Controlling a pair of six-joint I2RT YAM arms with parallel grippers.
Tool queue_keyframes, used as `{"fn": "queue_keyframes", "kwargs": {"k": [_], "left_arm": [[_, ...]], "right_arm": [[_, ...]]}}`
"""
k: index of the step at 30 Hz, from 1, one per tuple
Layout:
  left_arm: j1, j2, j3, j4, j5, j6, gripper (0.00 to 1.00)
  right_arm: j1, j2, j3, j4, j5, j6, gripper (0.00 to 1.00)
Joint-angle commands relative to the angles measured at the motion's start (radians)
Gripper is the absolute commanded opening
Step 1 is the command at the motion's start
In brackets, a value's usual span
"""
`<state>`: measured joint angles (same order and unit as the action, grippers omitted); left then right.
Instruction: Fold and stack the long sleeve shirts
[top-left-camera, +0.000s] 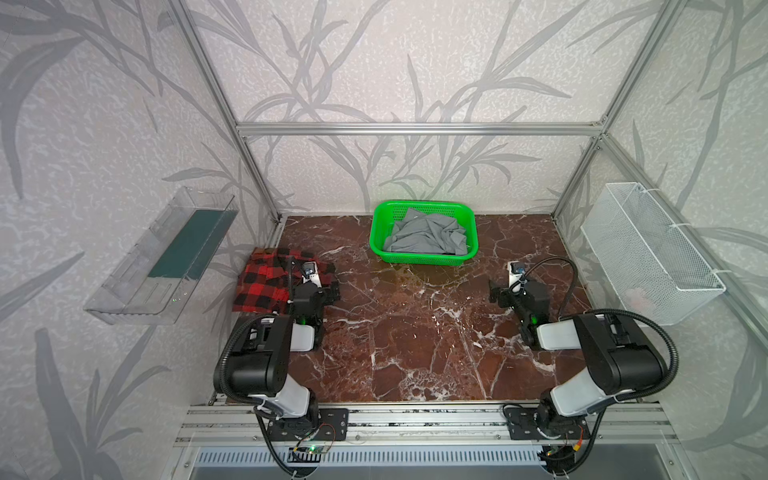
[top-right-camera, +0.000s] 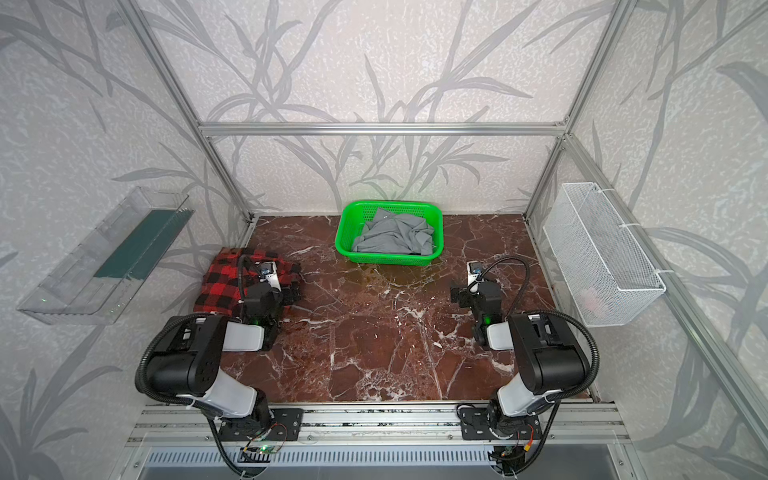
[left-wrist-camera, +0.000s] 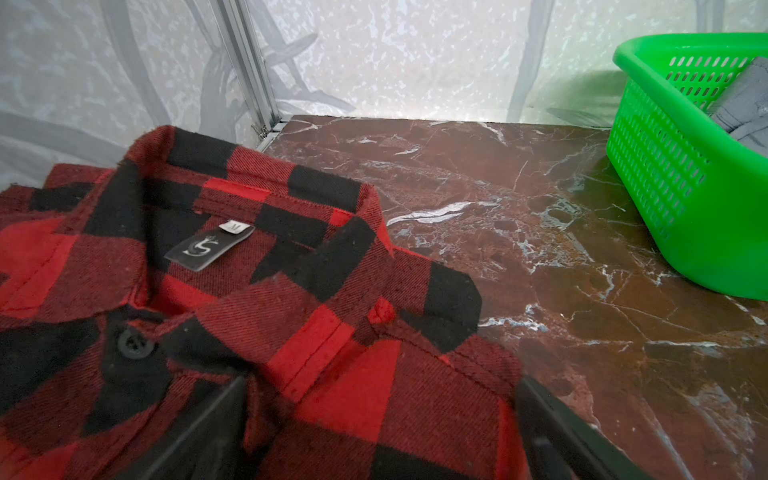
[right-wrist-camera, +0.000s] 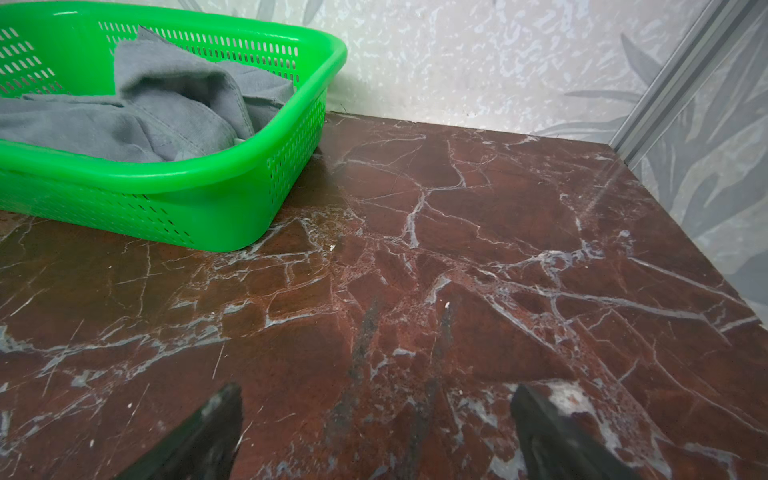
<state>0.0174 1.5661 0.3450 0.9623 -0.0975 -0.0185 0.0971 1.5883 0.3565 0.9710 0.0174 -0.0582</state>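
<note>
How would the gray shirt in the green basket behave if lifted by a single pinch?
Likely floppy: the gray shirt lies crumpled in soft folds, so it would probably drape and unfurl from one pinch. Probably light, since the cloth looks thin. It may drag on the green basket rim, and the basket might shift with it.
</note>
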Motion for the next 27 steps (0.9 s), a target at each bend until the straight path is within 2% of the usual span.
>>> {"fn": "queue_keyframes", "kwargs": {"k": [1,27], "left_arm": [[0.005,0.001,0.019,0.005,0.016,0.016,0.99],[0.004,-0.001,0.020,0.001,0.016,0.014,0.99]], "right_arm": [[-0.005,-0.002,0.016,0.011,-0.002,-0.012,0.99],[0.001,-0.006,0.018,0.007,0.008,-0.015,0.99]]}}
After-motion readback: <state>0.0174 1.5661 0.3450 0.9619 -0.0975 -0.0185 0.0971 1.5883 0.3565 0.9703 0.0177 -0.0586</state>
